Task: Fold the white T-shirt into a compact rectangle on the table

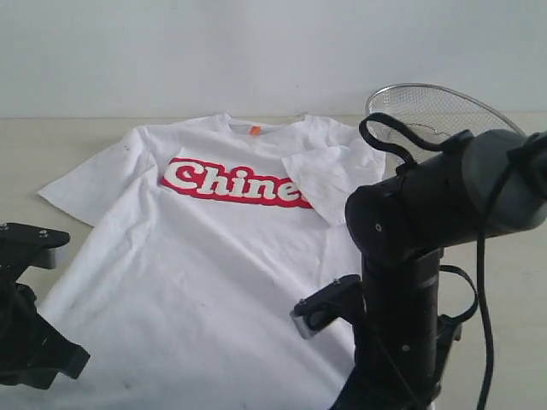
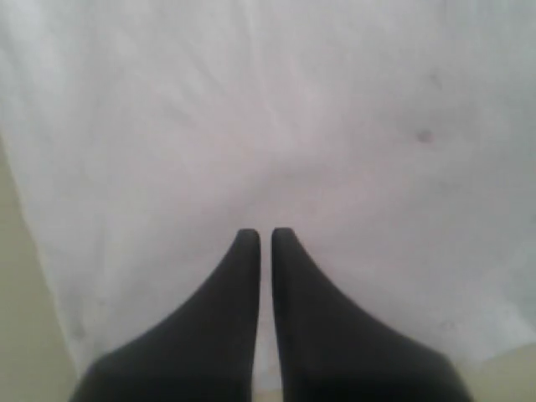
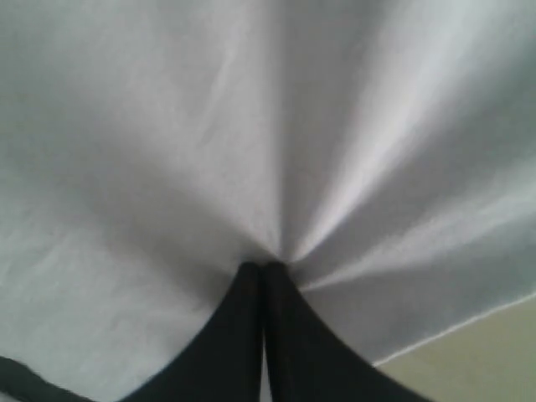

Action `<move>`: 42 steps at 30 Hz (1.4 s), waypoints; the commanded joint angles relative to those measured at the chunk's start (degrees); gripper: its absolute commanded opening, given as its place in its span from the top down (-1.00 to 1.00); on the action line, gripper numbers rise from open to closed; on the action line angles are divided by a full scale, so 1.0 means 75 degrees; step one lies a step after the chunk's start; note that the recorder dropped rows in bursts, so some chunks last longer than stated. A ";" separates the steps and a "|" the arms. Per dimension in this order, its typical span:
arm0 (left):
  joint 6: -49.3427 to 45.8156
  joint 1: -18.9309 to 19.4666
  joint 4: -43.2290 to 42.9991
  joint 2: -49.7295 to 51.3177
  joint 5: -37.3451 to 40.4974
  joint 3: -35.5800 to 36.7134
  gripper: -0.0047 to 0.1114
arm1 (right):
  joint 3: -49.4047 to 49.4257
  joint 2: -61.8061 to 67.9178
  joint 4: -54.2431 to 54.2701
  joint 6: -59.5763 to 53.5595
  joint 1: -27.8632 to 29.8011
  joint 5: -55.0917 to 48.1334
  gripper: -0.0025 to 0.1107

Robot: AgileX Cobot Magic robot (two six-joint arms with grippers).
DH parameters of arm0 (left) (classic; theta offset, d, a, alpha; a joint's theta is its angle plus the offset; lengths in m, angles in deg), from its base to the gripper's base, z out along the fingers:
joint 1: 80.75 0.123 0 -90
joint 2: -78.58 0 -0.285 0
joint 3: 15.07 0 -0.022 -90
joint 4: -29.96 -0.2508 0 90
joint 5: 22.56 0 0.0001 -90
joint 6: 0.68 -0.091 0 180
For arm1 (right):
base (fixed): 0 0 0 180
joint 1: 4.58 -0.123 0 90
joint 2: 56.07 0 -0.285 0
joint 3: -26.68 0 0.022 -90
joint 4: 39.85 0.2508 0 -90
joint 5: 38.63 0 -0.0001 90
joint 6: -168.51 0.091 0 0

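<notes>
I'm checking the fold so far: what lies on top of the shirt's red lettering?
One sleeve of the shirt, folded inward, lies over the lettering's end. "Chine" shows; any letters past that are covered.

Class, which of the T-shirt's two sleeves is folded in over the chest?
The sleeve on the right of the exterior view: it covers the end of the red lettering, while the other sleeve lies spread on the table.
</notes>
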 commanded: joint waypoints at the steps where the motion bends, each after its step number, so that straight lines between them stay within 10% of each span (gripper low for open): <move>1: -0.0253 -0.0028 0.0422 -0.0072 0.0044 0.0191 0.84 | 0.0466 0.0349 -0.0973 0.0326 0.0012 -0.0073 0.96; 24: -0.1820 -0.0059 0.2007 -0.0072 -0.0069 0.0072 0.84 | 0.0196 -0.1807 -0.1490 0.0554 0.0012 -0.0481 0.96; 32: -0.1840 -0.0059 0.1975 -0.0072 -0.0692 -0.0594 0.84 | -0.0640 -0.3673 -0.6178 0.3970 0.0340 -0.0534 0.96; 42: -0.1840 0.0116 0.1582 0.0188 -0.2400 -0.1493 0.84 | -0.2660 -0.2790 -0.1814 0.0070 0.2301 0.1038 0.96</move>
